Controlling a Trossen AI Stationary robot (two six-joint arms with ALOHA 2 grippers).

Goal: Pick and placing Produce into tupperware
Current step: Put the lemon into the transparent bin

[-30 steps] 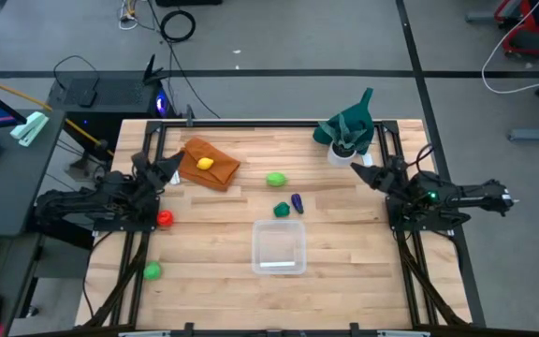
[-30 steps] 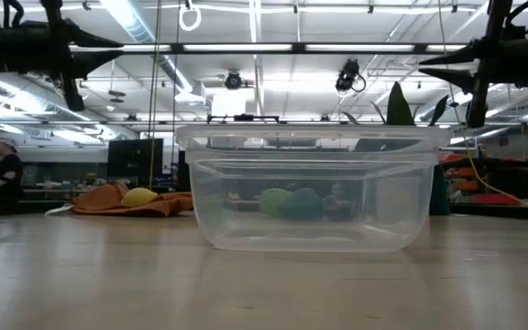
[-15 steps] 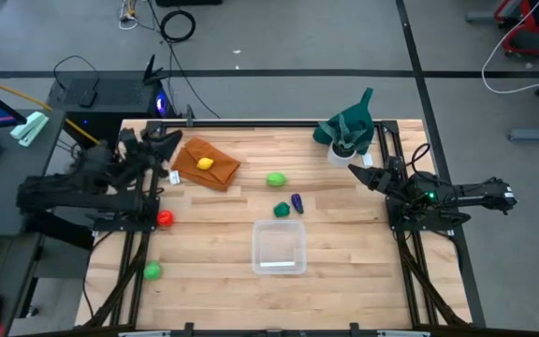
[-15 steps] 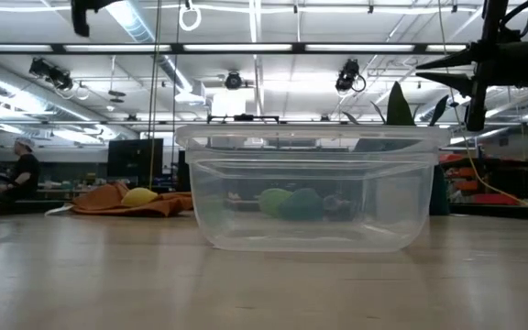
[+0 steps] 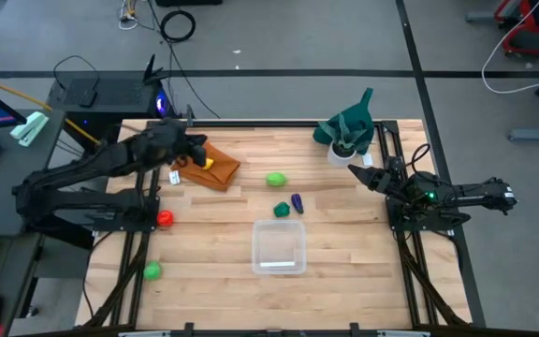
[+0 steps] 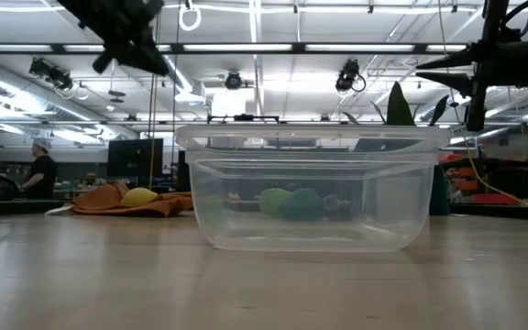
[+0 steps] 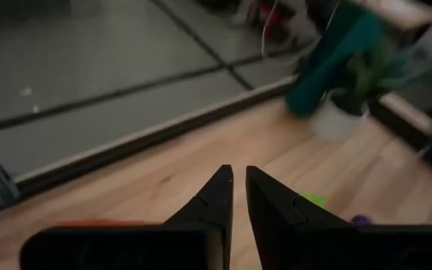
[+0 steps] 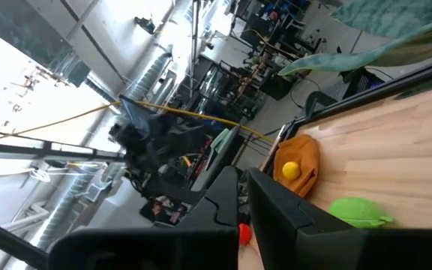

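The clear tub (image 5: 279, 248) (image 6: 310, 188) stands on the table's near middle. The yellow piece (image 5: 206, 164) (image 6: 140, 195) lies on the orange-brown cloth (image 5: 211, 167). A light green piece (image 5: 275, 179), the dark green one (image 5: 282, 210) and the purple one (image 5: 297, 202) lie on the wood beyond the tub. The red piece (image 5: 165, 219) and the second light green piece (image 5: 152, 271) lie near the left edge. My left gripper (image 5: 196, 150) (image 7: 238, 174) hangs shut in the air over the cloth's far-left end. My right gripper (image 5: 352, 168) (image 8: 242, 174) waits shut at the right edge.
A white cup with a dark green cloth (image 5: 346, 131) (image 7: 336, 112) stands at the far right corner. Bare wood lies around the tub and toward the near edge. A person (image 6: 39, 170) shows in the room behind the table.
My left arm has swung from the table's left edge toward the far side and then rightward, reaching out above the orange-brown cloth. The produce and the tub have stayed where they were.
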